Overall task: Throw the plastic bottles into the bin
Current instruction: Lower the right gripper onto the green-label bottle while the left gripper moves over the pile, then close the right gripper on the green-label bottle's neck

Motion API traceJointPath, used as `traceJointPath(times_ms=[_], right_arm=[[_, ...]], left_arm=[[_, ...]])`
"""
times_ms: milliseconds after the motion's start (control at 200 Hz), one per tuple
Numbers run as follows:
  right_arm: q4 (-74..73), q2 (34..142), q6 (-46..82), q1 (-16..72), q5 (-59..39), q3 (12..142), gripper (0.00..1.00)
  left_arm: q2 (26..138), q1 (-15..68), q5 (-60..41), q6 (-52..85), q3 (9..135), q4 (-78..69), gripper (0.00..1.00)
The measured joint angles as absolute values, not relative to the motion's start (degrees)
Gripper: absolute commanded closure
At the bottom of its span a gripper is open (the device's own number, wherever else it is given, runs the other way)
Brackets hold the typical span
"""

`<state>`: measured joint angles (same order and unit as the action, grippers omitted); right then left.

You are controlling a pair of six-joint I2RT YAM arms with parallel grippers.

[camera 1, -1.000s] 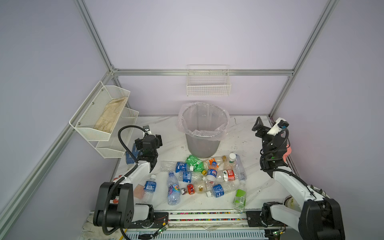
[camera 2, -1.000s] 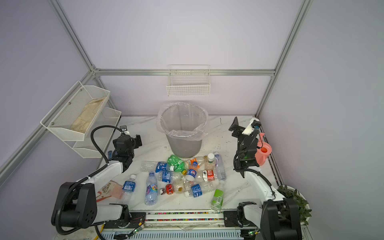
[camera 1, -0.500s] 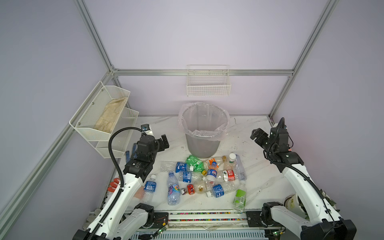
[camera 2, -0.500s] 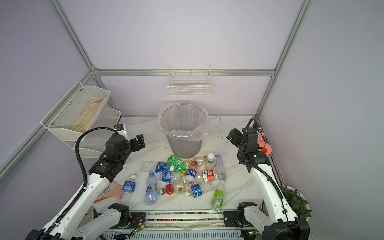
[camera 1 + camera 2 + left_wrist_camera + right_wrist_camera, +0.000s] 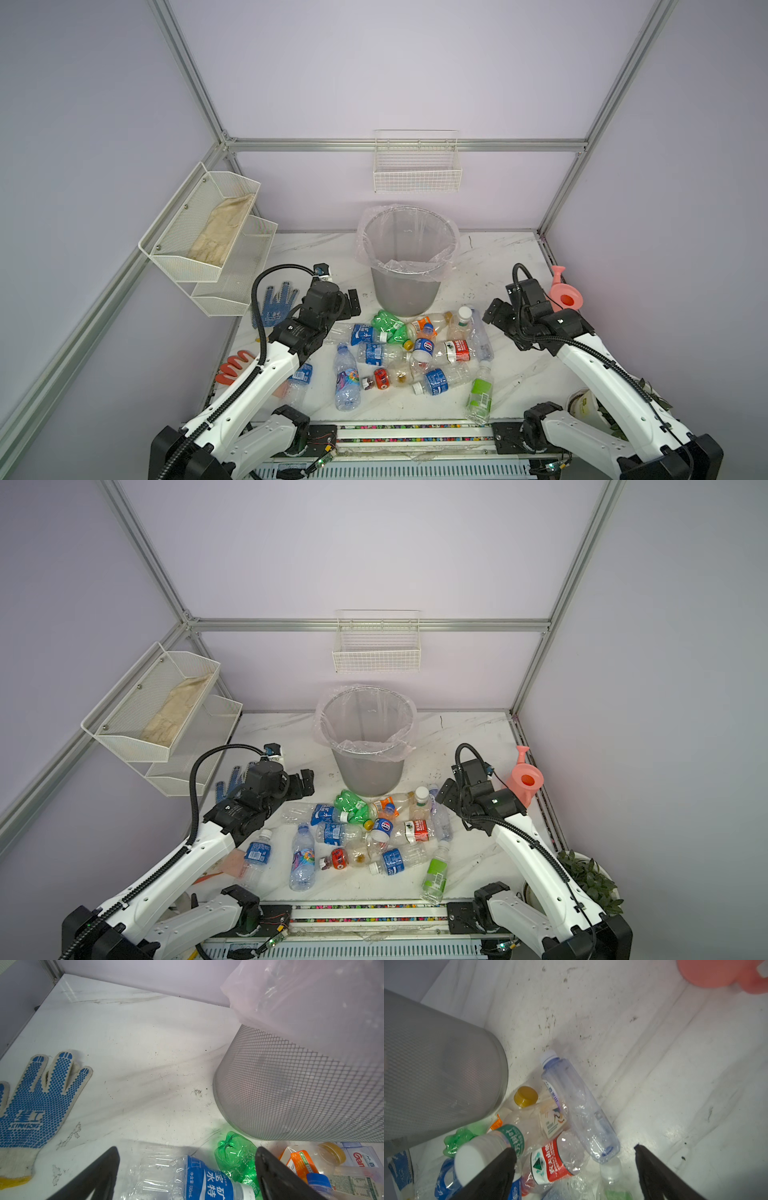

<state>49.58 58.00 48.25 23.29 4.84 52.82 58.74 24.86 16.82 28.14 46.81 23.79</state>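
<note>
Hovering over the pile, I have both arms low at the front of the bin (image 5: 405, 286), one on each side of the heap. My left gripper (image 5: 187, 1149) has its jaws wide apart with nothing between them, poised above a crumpled blue-labelled bottle (image 5: 205, 1182) that lies on its side next to the crushed green bottle (image 5: 236, 1157). My right gripper (image 5: 574, 1148) is also spread and empty. Below it lie a clear bottle with a pale cap (image 5: 579, 1109) and a red-labelled bottle (image 5: 556, 1159), and a white-capped bottle (image 5: 477, 1159) stands close by one finger.

As I judge it, the job has barely begun. The plastic bottles (image 5: 415, 349) are all on the desk (image 5: 519, 257), most of them heaped just in front of the bin. A few lie apart nearer the front edge, among them a tall one (image 5: 347, 380) and a green-labelled one (image 5: 480, 395). In both top views I can make out no bottle inside the clear liner, though its lower part is hard to read. Every bottle is left to be lifted and dropped in, and neither gripper has closed on one yet.
</note>
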Motion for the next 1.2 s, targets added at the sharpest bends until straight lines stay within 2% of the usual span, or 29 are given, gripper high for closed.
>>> traceJointPath(times_ms=[200,365,640,1200], right_arm=[[53.3,55.3,53.1,28.2,3.5,49.2,0.21],[56.8,50.7,55.0,30.3,1.0,44.8,0.32],[59.3,47.7,55.5,33.1,-3.0,41.6,0.34],[54.0,59.2,58.4,44.8,0.0,38.7,0.34]], left_arm=[[59.1,25.5,16.7,29.0,46.8,23.8,0.0],[59.1,25.6,16.7,29.0,46.8,23.8,0.0],[59.0,25.7,16.7,30.0,46.8,23.7,0.0],[56.2,25.9,16.8,30.9,45.4,23.7,0.0]])
